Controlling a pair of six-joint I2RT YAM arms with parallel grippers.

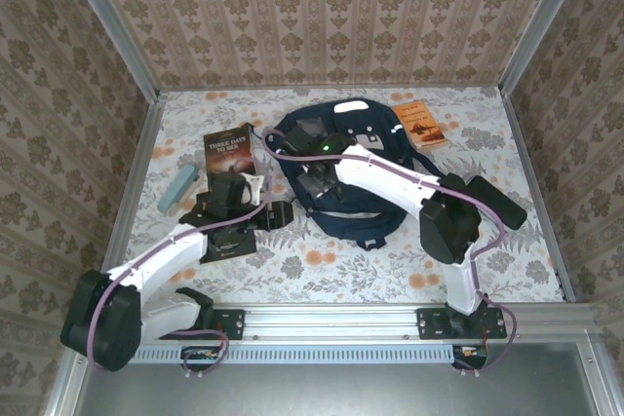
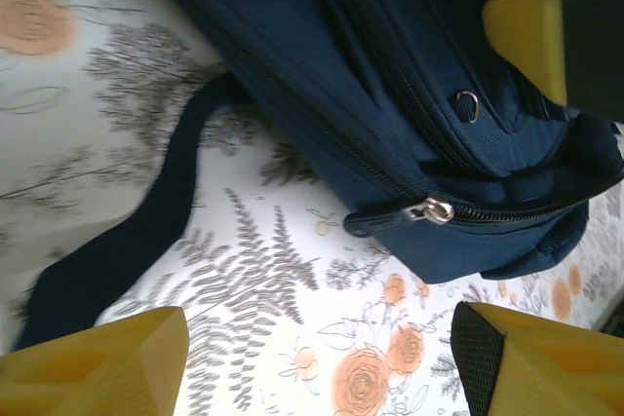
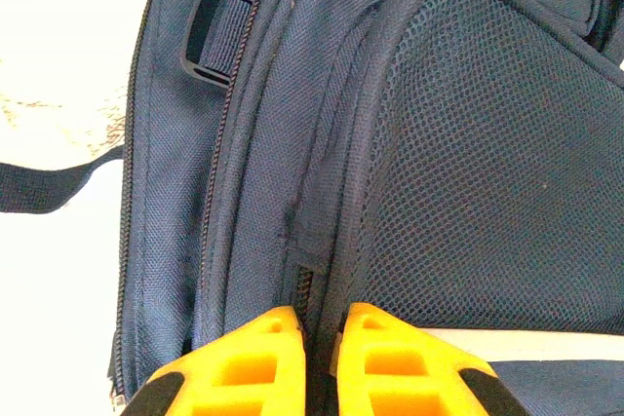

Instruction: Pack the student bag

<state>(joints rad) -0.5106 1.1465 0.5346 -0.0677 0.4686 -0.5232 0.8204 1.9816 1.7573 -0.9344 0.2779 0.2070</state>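
The student bag [image 1: 341, 168], a navy-blue backpack, lies in the middle of the table. My right gripper [image 1: 318, 157] is on top of it. In the right wrist view its yellow fingers [image 3: 255, 367] are pinched on a ridge of the student bag's fabric [image 3: 322, 241] beside a zip; the right gripper [image 3: 320, 358] is shut on that seam. My left gripper [image 1: 273, 209] is at the bag's left lower side, open [image 2: 322, 367], over bare tablecloth. In front of it are the student bag's corner [image 2: 468, 241], a silver zip pull [image 2: 432, 209] and a dark strap [image 2: 146, 231].
A dark book [image 1: 228, 145] lies left of the bag, and a light-blue case [image 1: 178, 187] lies further left. An orange book [image 1: 419, 124] is at the bag's upper right. A black oblong object [image 1: 497, 202] sits to the right. Walls enclose the table.
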